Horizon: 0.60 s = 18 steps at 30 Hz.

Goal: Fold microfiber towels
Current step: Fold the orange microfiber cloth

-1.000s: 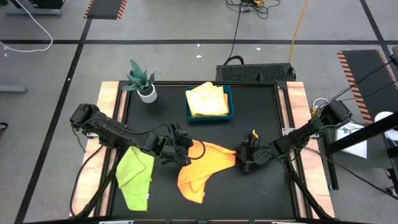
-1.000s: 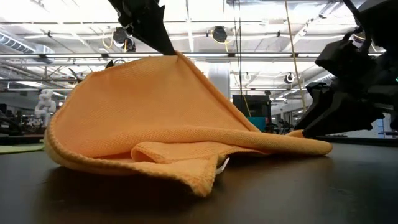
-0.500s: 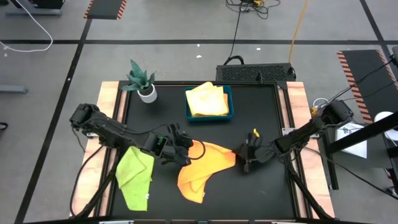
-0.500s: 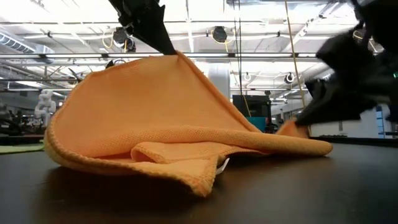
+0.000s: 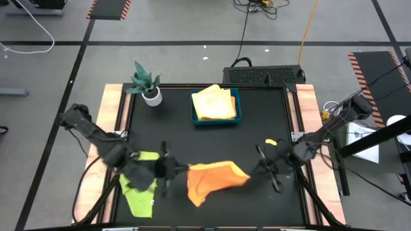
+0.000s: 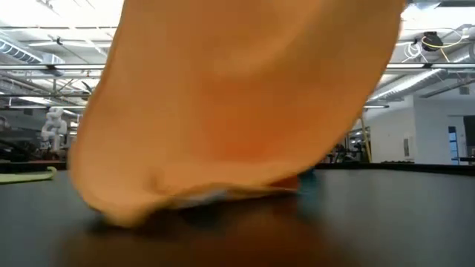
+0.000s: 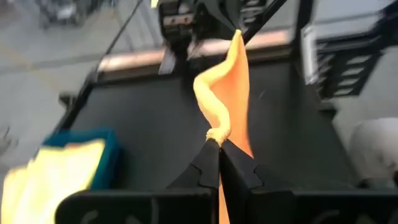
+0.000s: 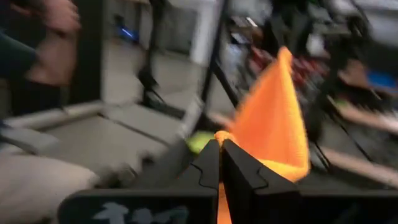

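The orange towel (image 5: 214,179) is pinched at two ends and lifted off the black table (image 5: 270,115), stretched between both arms near the front edge. The left gripper (image 7: 219,147) is clamped tight on one corner of it, fingers pressed together with the cloth bunched right at the tips, and the right gripper (image 8: 220,144) is closed on the opposite corner the same way, with the fabric rising in a peak past its fingertips. From table height, pretty much everything is blocked by that hanging orange cloth, whose lower edge is seen just about touching the tabletop. A lime green towel (image 5: 140,186) is laid flat on the table's front left part, partly under the left arm. A yellow towel (image 5: 214,102) is sat folded in the blue tray (image 5: 236,109) toward the back middle, well apart from the action. A small potted plant (image 5: 147,83) is parked at the back left corner. In the right wrist view a person's arm (image 8: 53,43) can be made out in the room behind the table, though it's too blurry for more to be told.
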Motion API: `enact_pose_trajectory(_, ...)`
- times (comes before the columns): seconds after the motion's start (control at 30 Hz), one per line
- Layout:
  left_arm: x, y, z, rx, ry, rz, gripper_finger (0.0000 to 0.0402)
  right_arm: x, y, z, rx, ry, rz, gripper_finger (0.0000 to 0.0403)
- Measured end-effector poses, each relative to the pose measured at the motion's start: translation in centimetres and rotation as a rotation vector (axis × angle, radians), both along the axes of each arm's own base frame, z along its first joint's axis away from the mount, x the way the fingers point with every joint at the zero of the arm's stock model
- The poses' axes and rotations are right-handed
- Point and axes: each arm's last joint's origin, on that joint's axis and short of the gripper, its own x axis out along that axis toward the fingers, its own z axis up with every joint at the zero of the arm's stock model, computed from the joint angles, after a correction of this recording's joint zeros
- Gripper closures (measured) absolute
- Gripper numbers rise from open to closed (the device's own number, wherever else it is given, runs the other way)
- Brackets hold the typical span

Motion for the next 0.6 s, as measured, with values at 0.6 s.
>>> enact_pose_trajectory(0.6, -7.2, -8.0, 4.0, -0.005, -0.21, -0.194, 0.0399, -1.8, 6.4, 8.8, -0.058, -0.142, 0.261, 0.0403)
